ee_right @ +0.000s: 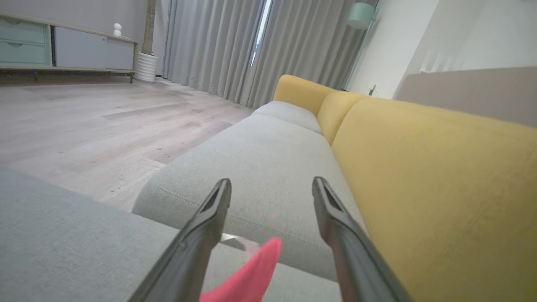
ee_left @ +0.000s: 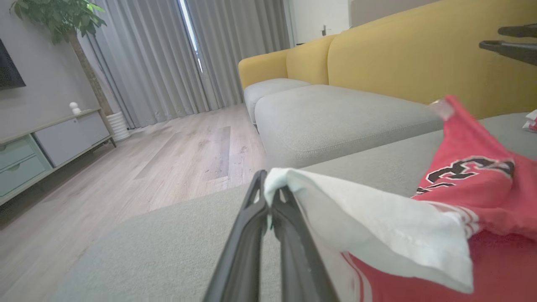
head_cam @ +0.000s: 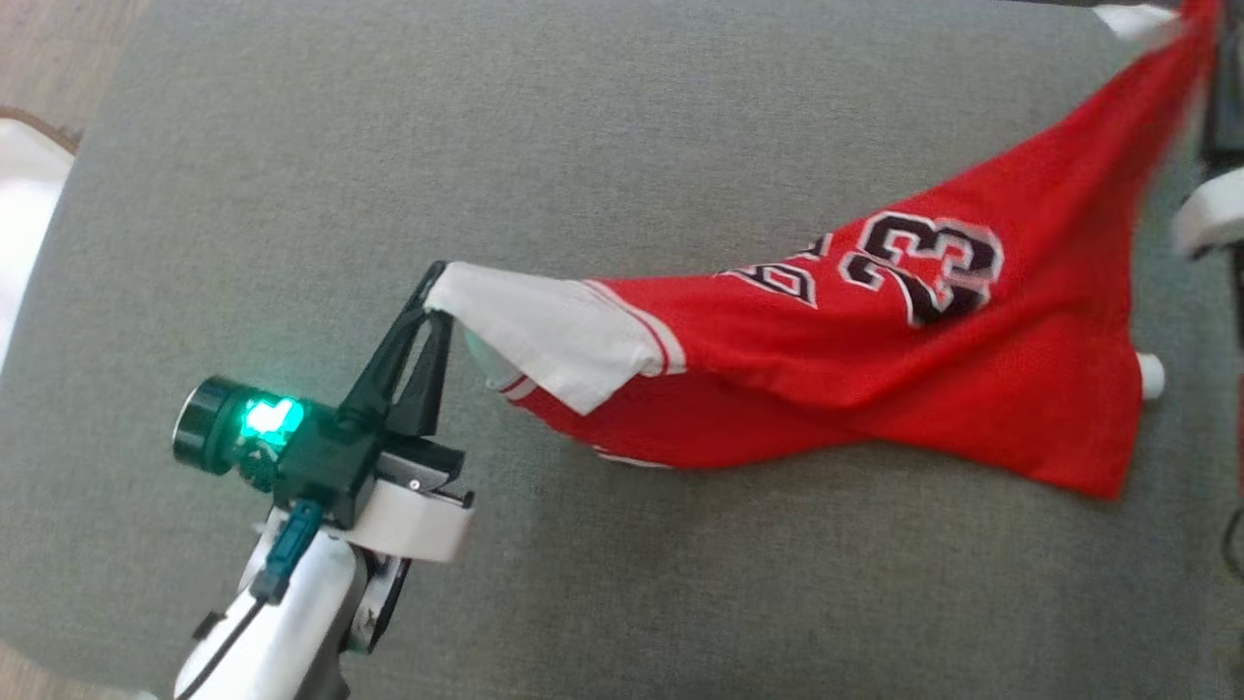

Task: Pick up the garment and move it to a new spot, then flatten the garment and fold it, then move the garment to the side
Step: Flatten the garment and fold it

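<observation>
The garment (head_cam: pixel 875 369) is a red jersey with a black and white number and a white sleeve. It stretches across the grey cushion (head_cam: pixel 680 126) from centre left to the top right corner. My left gripper (head_cam: pixel 437 277) is shut on the tip of the white sleeve, and in the left wrist view the same gripper (ee_left: pixel 268 180) pinches that sleeve end. My right gripper (ee_right: pixel 270 182) stands open, its fingers wide apart. A blurred red tip of the garment (ee_right: pixel 247 277) hangs between and below them, touching neither finger.
A yellow sofa back (ee_right: pixel 440 167) runs along the far side of the cushions. A second grey seat cushion (ee_left: pixel 335 121) lies beyond. Wooden floor (ee_left: pixel 147 167) lies off the cushion's edge, with a sideboard (ee_left: pixel 46 142) and grey curtains behind.
</observation>
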Controlling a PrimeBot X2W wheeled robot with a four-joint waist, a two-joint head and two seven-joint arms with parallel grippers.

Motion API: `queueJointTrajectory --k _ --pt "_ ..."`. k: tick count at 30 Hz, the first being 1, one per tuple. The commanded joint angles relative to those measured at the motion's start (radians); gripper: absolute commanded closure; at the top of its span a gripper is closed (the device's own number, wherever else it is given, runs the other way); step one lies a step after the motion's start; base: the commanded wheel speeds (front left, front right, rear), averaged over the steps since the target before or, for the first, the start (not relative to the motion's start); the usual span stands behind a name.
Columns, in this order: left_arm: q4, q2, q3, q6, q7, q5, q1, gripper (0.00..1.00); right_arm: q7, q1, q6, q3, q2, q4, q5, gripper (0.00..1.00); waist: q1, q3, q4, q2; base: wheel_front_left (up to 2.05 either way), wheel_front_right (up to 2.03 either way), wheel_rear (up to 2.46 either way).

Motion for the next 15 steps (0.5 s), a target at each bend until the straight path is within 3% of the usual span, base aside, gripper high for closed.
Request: queueJointTrajectory --k 1,4,9,11,15 --pt "-0.008 0.02 0.048 0.009 -0.016 -0.007 -0.035 1.0 -0.022 0.024 0.007 0.013 0.012 -0.021 0.019 0.0 -0.0003 -0.004 -0.017 0.0 0.0 0.0 0.0" --pt "0.032 0.028 0.066 0.012 -0.034 -0.019 -0.032 1.0 -0.043 0.115 0.007 0.052 0.039 -0.051 0.073 0.0 -0.0003 -0.009 -0.047 0.0 0.0 0.0 0.0" --pt "0.072 0.05 0.102 0.013 -0.053 -0.033 -0.048 1.0 -0.051 0.366 0.007 0.138 0.034 -0.205 0.157 0.0 -0.0003 -0.012 -0.085 0.0 0.0 0.0 0.0" --pt "0.094 0.077 0.124 0.014 -0.059 -0.032 -0.064 1.0 -0.034 0.525 0.007 0.2 0.015 -0.322 0.214 0.0 -0.0003 -0.021 -0.109 0.0 0.0 0.0 0.0" --pt "0.11 0.114 0.134 0.017 -0.057 -0.011 -0.088 1.0 0.038 0.694 0.007 0.3 -0.042 -0.44 0.301 0.0 -0.0003 -0.037 -0.133 0.0 0.0 0.0 0.0"
